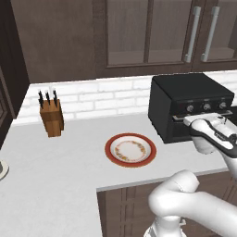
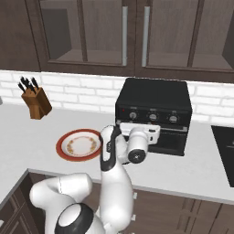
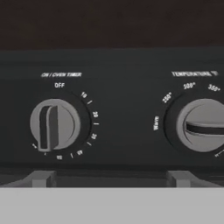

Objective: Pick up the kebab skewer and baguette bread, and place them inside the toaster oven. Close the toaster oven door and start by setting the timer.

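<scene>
The black toaster oven (image 1: pixel 185 90) (image 2: pixel 153 98) stands on the counter by the brick wall. Its door (image 2: pixel 173 139) looks closed. My gripper (image 3: pixel 110 179) (image 2: pixel 142 125) (image 1: pixel 196 119) hovers close in front of the knob row, open, with nothing between its widely spread fingertips (image 3: pixel 41 178). In the hand view the timer knob (image 3: pixel 54 124) sits left of centre, its bar upright near OFF. The temperature knob (image 3: pixel 201 125) is at the right. The kebab skewer and the baguette bread are out of view.
An empty red-rimmed plate (image 1: pixel 130 149) (image 2: pixel 80 145) lies on the counter left of the oven. A wooden knife block (image 1: pixel 51 115) (image 2: pixel 35 101) stands at the far left by the wall. Dark cabinets hang above. A black cooktop (image 2: pixel 224 153) lies at the right.
</scene>
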